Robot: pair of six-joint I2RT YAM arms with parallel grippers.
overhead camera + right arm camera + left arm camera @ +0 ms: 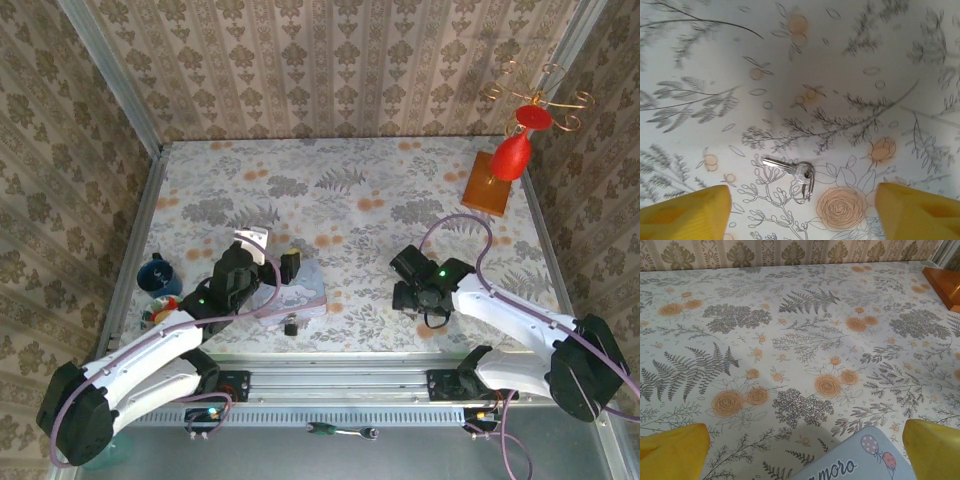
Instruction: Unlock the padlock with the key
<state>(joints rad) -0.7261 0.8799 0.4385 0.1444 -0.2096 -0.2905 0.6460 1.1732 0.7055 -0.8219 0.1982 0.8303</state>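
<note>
right gripper [800, 212] — jaws standing apart, gripping nothing, hovering over key [789, 169].
key — lying flat on tablecloth [715, 60], ring trailing nearest the fingers; pinching the bow, blade left free and straight, is looking best.
left gripper [802, 455] — spread wide, empty, hanging above tin box [850, 467].
padlock [291, 327] — sitting at tin box's near edge, well apart from key.

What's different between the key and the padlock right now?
The key is silvery with a ring; the padlock is dark. The key lies flat on the cloth between the right gripper's fingers; the padlock sits at the tin's near edge. Both are small.
</note>
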